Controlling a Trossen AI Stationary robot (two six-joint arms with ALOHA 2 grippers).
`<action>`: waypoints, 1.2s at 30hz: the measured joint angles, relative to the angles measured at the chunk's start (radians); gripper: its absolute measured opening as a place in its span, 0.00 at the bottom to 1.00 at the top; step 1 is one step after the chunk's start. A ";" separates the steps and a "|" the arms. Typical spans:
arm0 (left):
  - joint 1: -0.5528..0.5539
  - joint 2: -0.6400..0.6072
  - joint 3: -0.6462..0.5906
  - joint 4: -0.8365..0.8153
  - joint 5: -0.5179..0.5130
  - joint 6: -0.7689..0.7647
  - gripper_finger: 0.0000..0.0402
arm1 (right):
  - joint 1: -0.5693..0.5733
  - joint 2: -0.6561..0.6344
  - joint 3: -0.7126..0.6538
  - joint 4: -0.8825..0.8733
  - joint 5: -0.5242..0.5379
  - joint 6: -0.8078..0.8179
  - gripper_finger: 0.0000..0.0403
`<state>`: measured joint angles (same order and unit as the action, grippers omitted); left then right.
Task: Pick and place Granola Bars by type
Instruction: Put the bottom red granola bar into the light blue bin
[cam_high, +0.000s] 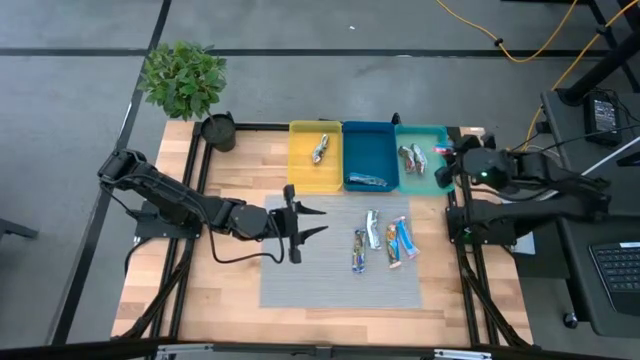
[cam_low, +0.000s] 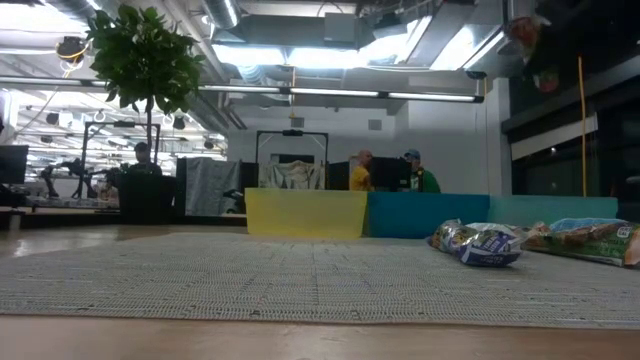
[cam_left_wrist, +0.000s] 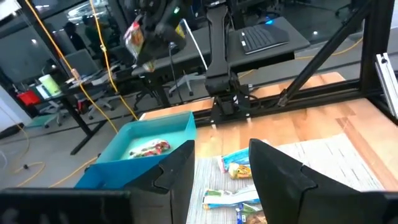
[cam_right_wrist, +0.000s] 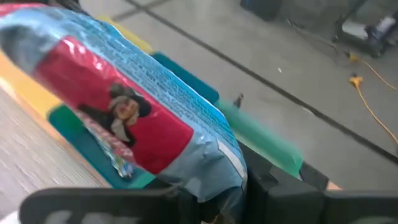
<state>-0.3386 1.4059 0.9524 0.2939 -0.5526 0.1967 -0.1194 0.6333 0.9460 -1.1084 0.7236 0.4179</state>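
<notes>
With a few bars already in the trays (cam_high: 368, 128), my right gripper (cam_high: 452, 152) clamps a red bar (cam_right_wrist: 134, 118) above the green tray (cam_high: 440, 131), my left gripper (cam_high: 305, 223) waits open, and four bars (cam_high: 385, 241) remain on the mat (cam_high: 300, 275).

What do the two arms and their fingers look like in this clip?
Both arms are dark, jointed links. The left gripper has two slim black fingers, blocky up close, and a black cable trailing beneath the arm. The right gripper is equally dark; a green light glows near its wrist.
</notes>
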 joint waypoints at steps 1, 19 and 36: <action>0.000 0.000 0.000 0.000 0.010 0.000 0.36 | -0.018 0.010 -0.007 -0.002 -0.009 0.000 0.17; 0.000 0.000 0.000 0.002 0.112 0.026 0.37 | -0.433 0.289 -0.036 -0.066 -0.205 -0.076 0.17; -0.046 0.000 0.000 0.002 0.109 0.016 0.37 | -0.616 0.682 -0.036 0.137 -0.392 -0.185 0.17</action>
<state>-0.3843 1.4063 0.9524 0.2958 -0.4439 0.2127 -0.7355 1.3149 0.9101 -0.9710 0.3315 0.2327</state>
